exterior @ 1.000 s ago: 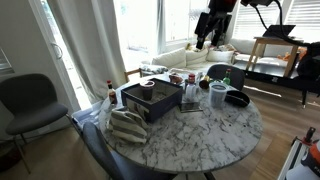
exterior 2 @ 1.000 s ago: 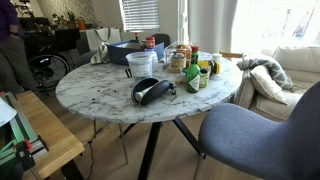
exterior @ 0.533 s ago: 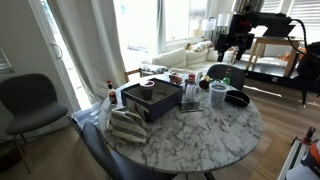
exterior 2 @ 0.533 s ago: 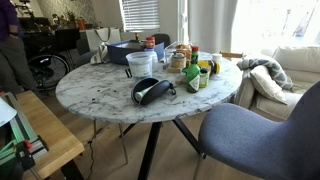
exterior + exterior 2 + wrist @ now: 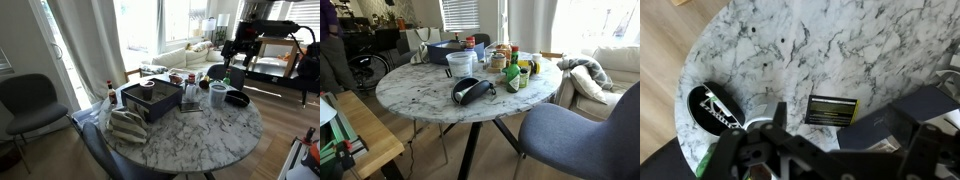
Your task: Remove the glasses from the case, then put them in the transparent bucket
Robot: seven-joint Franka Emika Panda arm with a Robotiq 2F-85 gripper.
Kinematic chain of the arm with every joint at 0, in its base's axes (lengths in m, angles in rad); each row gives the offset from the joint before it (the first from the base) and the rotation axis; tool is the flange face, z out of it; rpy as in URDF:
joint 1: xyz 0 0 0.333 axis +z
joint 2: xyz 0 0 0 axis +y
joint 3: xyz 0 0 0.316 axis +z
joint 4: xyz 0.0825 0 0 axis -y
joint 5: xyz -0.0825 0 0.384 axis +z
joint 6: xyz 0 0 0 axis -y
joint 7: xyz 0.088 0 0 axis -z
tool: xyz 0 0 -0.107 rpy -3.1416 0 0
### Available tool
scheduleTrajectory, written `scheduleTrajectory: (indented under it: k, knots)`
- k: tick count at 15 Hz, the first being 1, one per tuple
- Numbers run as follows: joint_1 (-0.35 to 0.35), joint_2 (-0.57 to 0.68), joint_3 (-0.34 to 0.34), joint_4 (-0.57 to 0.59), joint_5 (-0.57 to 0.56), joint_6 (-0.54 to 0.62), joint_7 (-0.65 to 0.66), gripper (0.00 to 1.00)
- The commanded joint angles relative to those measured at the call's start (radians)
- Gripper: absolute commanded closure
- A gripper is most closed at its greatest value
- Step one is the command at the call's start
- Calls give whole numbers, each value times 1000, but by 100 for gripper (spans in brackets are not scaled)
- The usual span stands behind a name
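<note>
The black oblong case [image 5: 470, 90] lies open near the table's front edge, with the glasses resting in it. It also shows in an exterior view [image 5: 237, 98] and in the wrist view [image 5: 715, 108], where pale lines mark the glasses [image 5: 718, 103]. The transparent bucket [image 5: 461, 64] stands upright just behind the case and beside it in an exterior view [image 5: 218, 95]. My gripper [image 5: 236, 55] hangs high above the case and bucket, well clear of both. In the wrist view my gripper [image 5: 855, 105] looks open and empty.
A large dark square box [image 5: 150, 100] sits mid-table. Bottles and jars [image 5: 515, 68] cluster beside the bucket. A black card with a yellow edge [image 5: 833, 110] lies flat on the marble. A folded cloth [image 5: 128, 125] lies by the box. Chairs [image 5: 580, 140] ring the table.
My arm has swung sideways and lower, from above the far side of the table to a spot over the case and bucket. Nothing on the table has moved.
</note>
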Motion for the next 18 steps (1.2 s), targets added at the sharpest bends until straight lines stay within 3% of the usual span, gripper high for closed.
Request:
scheduleTrajectory:
  k: [1, 3, 6, 8, 18]
  knots:
    - [0, 0, 0, 2, 0, -3, 0, 0]
    - [-19, 13, 13, 8, -21, 21, 23, 0]
    - [-79, 85, -34, 55, -68, 67, 3, 0]
    - [-59, 38, -30, 33, -52, 51, 7, 0]
    - [-76, 83, -51, 63, -68, 61, -7, 0]
